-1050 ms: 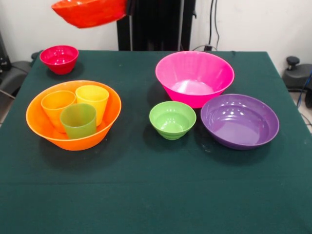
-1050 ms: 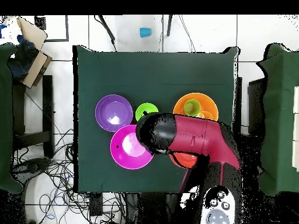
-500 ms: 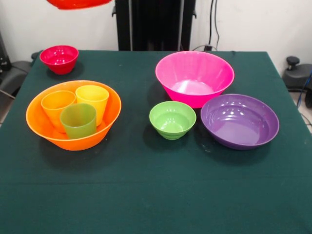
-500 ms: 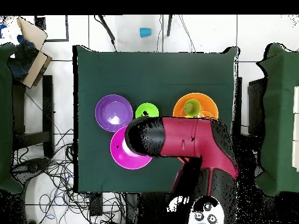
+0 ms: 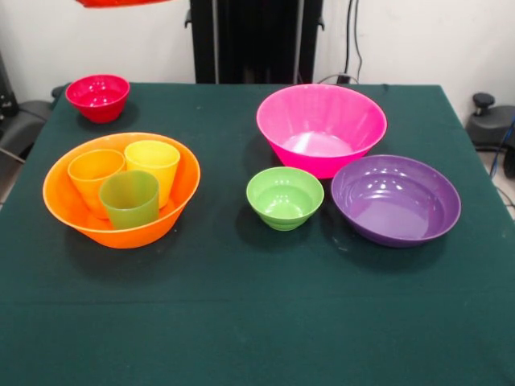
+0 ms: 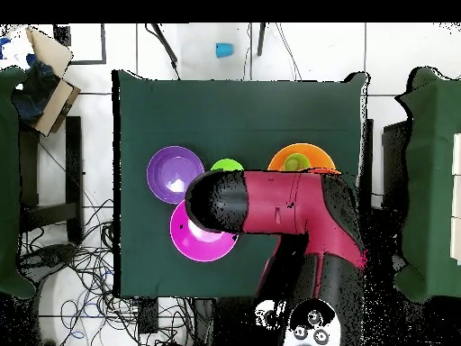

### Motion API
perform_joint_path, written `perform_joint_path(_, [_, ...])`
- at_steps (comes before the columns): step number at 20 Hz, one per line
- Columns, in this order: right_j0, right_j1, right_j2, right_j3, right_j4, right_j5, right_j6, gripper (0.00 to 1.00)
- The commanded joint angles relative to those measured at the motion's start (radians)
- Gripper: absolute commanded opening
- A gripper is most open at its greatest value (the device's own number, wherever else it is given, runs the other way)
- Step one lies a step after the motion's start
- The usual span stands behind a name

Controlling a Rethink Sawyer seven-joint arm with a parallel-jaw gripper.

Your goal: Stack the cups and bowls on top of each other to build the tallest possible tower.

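We see the large orange bowl (image 5: 121,189) at about nine o'clock on the green table (image 5: 257,322) in the front view, and inside it three cups stand upright and close together: an orange cup (image 5: 96,178), a yellow cup (image 5: 152,167) and a green cup (image 5: 129,199). The small crimson bowl (image 5: 97,96) sits apart at about eleven o'clock. The pink bowl (image 5: 321,129) lies toward one o'clock, with the purple bowl (image 5: 395,199) just beside it at three o'clock and the small light green bowl (image 5: 284,197) near the middle, close to both. A sliver of the red-orange bowl (image 5: 121,2) shows at the top edge, raised clear of the table. From overhead, the red and black arm (image 6: 279,205) covers much of the bowls; we cannot tell how the gripper's jaws stand. A blue cup (image 6: 223,50) lies on the floor beyond the table.
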Motion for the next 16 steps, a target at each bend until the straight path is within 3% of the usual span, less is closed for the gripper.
perform_joint_path(1, [0.010, 0.118, 0.052, 0.000, -0.097, -0.051, -0.008, 0.00])
perform_joint_path(9, [0.018, 0.201, 0.036, -0.007, -0.134, -0.161, 0.042, 0.00])
perform_joint_path(16, [0.033, 0.215, 0.019, -0.030, -0.134, -0.142, 0.040, 0.00])
